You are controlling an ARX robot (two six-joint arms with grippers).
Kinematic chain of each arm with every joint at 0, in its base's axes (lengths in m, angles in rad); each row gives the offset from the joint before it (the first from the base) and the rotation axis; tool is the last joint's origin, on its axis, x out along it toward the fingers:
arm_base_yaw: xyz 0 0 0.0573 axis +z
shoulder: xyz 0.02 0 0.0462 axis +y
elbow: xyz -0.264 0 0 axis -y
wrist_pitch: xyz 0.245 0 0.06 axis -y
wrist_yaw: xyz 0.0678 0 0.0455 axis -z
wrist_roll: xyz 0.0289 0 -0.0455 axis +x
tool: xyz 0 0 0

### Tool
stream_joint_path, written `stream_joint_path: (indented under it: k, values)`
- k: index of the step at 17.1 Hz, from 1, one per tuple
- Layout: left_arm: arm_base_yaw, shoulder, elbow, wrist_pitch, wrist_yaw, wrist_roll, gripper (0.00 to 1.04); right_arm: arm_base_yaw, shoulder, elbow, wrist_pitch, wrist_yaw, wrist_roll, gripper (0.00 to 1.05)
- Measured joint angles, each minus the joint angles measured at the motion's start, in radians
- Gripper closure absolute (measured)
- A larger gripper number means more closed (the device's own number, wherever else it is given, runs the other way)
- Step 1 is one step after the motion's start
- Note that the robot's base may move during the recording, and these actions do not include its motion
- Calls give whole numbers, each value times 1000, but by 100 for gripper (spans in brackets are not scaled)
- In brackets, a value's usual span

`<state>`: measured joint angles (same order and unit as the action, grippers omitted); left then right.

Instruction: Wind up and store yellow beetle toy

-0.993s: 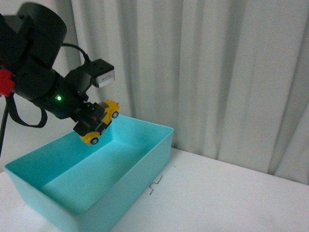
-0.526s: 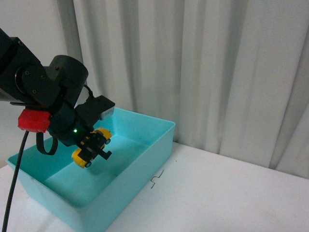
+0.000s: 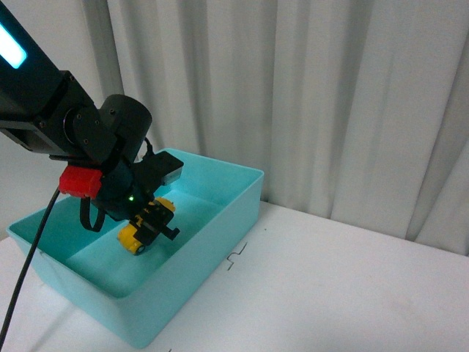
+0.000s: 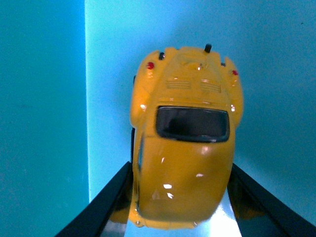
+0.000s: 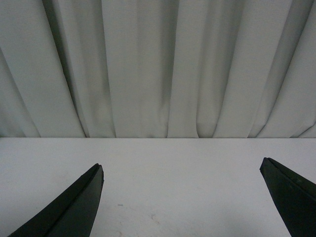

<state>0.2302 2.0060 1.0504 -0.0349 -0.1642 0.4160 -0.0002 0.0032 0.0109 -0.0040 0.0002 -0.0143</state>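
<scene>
My left gripper (image 3: 150, 224) is shut on the yellow beetle toy (image 3: 141, 233), a small glossy yellow car with dark windows. It holds the toy low inside the turquoise bin (image 3: 220, 238), close above its floor. In the left wrist view the toy (image 4: 185, 148) sits between the two black fingers (image 4: 106, 197), its rear end pointing away, over the bin's floor (image 4: 276, 64). My right gripper (image 5: 181, 170) is open and empty over the white table (image 5: 177, 168). It does not show in the front view.
The turquoise bin stands at the left of the white table (image 3: 344, 293). A pale pleated curtain (image 3: 330, 95) hangs behind the table. A small black mark (image 3: 236, 257) lies on the table beside the bin.
My left gripper has come down with the toy from above the bin's back rim into the bin, close to its floor.
</scene>
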Motion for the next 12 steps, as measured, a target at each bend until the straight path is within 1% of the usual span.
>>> stream_joint_path:
  k: [1,4,5,6,7,10,11,12]
  values:
    - [-2,0,3,-7,9,-6,38,0,0,0,0,0,0,7]
    - [-8,-47,4,-16,68,-53,6,0,0,0,0,0,0,7]
    - [-8,-90,-4,-6,84,-75,7,0,0,0,0,0,0,7]
    - [-8,-150,-26,35,99,-78,7,0,0,0,0,0,0,7]
    - [-5,-300,-67,56,144,-89,7,0,0,0,0,0,0,7]
    - [-20,-562,-145,51,209,-103,7,0,0,0,0,0,0,7]
    - [-21,-609,-198,188,253,-132,11,0,0,0,0,0,0,7]
    - [-35,-678,-268,333,296,-188,18,0,0,0,0,0,0,7]
